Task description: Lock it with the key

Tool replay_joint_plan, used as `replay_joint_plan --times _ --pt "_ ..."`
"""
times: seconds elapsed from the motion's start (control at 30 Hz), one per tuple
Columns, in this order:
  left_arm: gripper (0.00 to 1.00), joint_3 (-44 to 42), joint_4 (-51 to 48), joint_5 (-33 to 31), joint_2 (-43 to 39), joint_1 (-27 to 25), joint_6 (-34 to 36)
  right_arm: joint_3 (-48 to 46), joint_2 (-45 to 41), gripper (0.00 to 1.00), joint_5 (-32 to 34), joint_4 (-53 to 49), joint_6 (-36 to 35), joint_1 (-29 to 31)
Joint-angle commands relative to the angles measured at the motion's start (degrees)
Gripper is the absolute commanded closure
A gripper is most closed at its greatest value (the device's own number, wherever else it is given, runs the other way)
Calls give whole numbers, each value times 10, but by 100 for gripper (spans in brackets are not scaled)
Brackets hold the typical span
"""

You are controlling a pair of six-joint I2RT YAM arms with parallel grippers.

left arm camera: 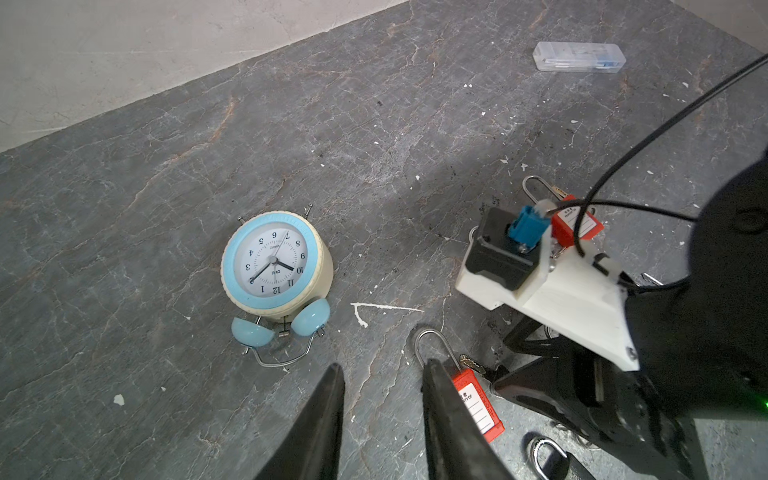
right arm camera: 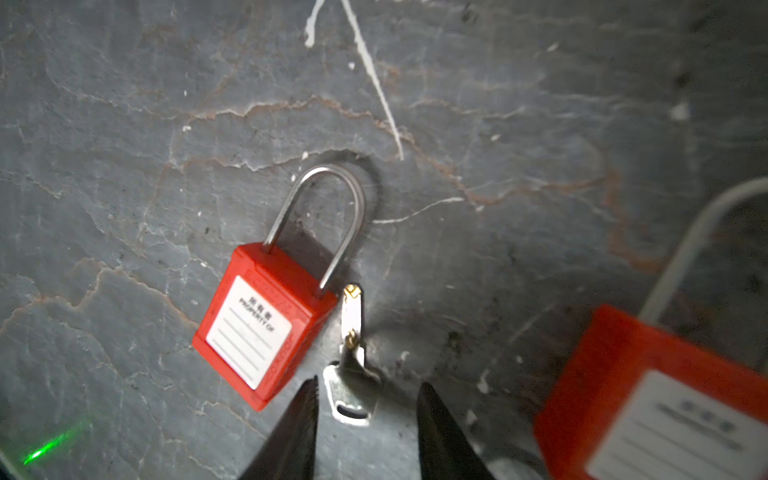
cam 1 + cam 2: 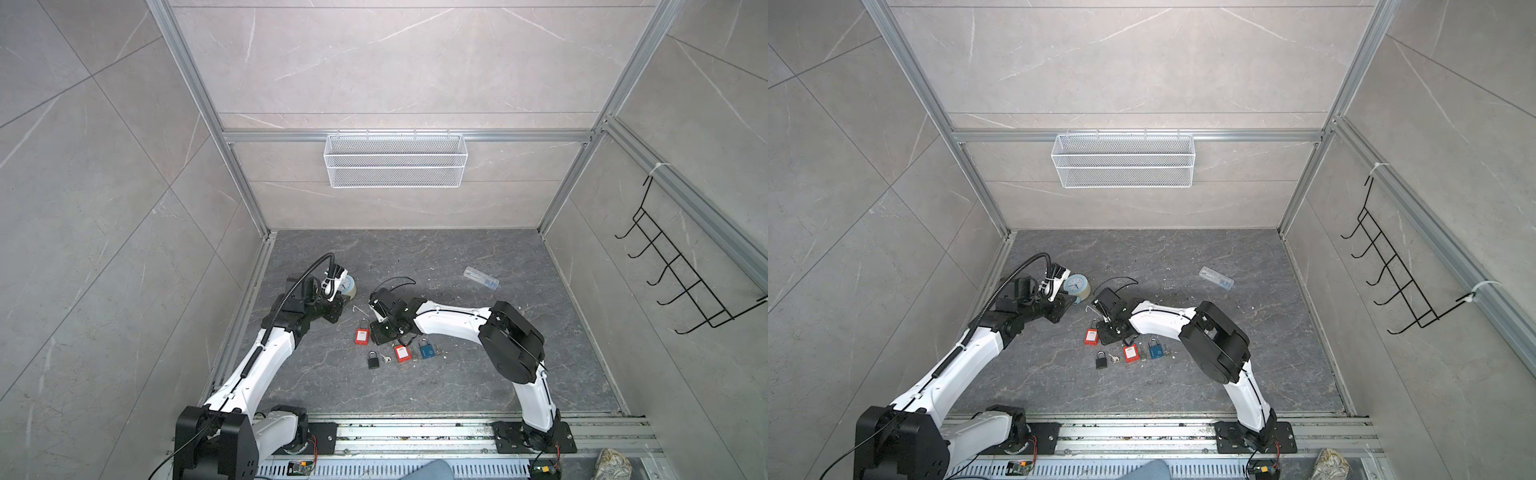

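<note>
In the right wrist view a red padlock (image 2: 266, 324) with a white label lies flat on the dark stone floor, shackle seated in its body. A silver key (image 2: 351, 374) lies right beside it, its head between the tips of my right gripper (image 2: 369, 384). That gripper is open and does not touch the key. In both top views it hangs just right of this padlock (image 3: 362, 334) (image 3: 1091, 336). My left gripper (image 1: 383, 365) is open and holds nothing. It hovers just left of the same padlock (image 1: 478, 405).
A second red padlock (image 3: 402, 353), a blue one (image 3: 426, 351) and a black one (image 3: 373, 360) with a key lie close by. A blue-rimmed alarm clock (image 1: 274, 266) lies near the left gripper. A clear plastic case (image 3: 481, 277) sits farther back. A wire basket (image 3: 395, 160) hangs on the rear wall.
</note>
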Motion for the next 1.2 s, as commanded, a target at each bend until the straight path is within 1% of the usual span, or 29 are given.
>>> replay_joint_plan --times 0.0,0.03,0.07,0.1,0.17,0.2,0.27,0.3,0.33,0.4,0.5,0.57,0.6,0.67,0.7,0.73,0.77,0.8,0.83,0.87,0.9,0.93,0.97,1.03,1.07,1.1,1.13,1.17 --pt "64 -17 54 -25 -14 7 -36 1 -62 58 70 -34 -29 1" --pt "64 -24 67 -39 -15 10 -48 -1 -72 58 89 -39 -38 0" --pt "62 -32 82 -57 -16 14 -68 -5 -88 55 115 -46 -51 -1" --pt "61 -40 96 -78 -16 18 -90 -12 -105 51 138 -49 -67 -3" --pt "59 -58 128 -105 -16 27 -131 -38 -148 41 184 -45 -95 -12" --pt "58 -71 146 -116 -15 32 -148 -60 -174 33 205 -37 -111 -22" --pt "55 -94 176 -146 -16 40 -177 -117 -235 15 238 -6 -132 -52" --pt "55 -108 194 -165 -17 41 -184 -155 -271 3 248 17 -144 -76" --pt "54 -123 216 -186 -16 42 -184 -195 -308 1 254 44 -156 -102" --pt "51 -148 262 -232 -8 45 -188 -277 -368 1 291 105 -182 -145" --pt "47 -167 310 -268 14 47 -167 -397 -442 1 339 224 -257 -211" --pt "42 -194 380 -302 39 47 -161 -473 -477 1 323 318 -292 -271" --pt "38 -205 411 -320 52 48 -163 -502 -487 1 314 353 -301 -296" --pt "35 -226 488 -345 90 53 -149 -550 -490 1 302 420 -302 -356" --pt "27 -225 506 -358 102 56 -144 -569 -484 1 284 449 -298 -381" --pt "25 -224 516 -345 109 58 -133 -585 -472 1 258 477 -285 -408" --pt "20 -230 554 -336 124 65 -124 -599 -457 1 227 505 -280 -433" --pt "18 -231 560 -335 136 72 -134 -613 -437 0 220 545 -282 -441" --pt "18 -238 583 -322 153 85 -141 -618 -425 1 233 583 -288 -445" --pt "11 -250 624 -303 172 90 -140 -624 -426 1 213 598 -289 -447" --pt "9 -263 661 -291 191 90 -135 -633 -418 1 176 640 -274 -463" --pt "2 -270 690 -281 206 90 -130 -634 -412 1 144 649 -268 -472" --pt "0 -274 716 -277 215 91 -126 -646 -394 1 110 691 -273 -477" --pt "0 -266 669 -262 198 92 -126 -665 -339 1 77 774 -290 -477" --pt "0 -262 673 -257 205 92 -121 -666 -315 1 75 807 -288 -477" --pt "0 -257 666 -252 207 92 -119 -661 -312 1 71 806 -282 -481" --pt "0 -254 650 -251 202 92 -120 -651 -324 1 65 763 -281 -485" --pt "0 -250 647 -256 204 93 -121 -650 -323 1 69 763 -279 -488"
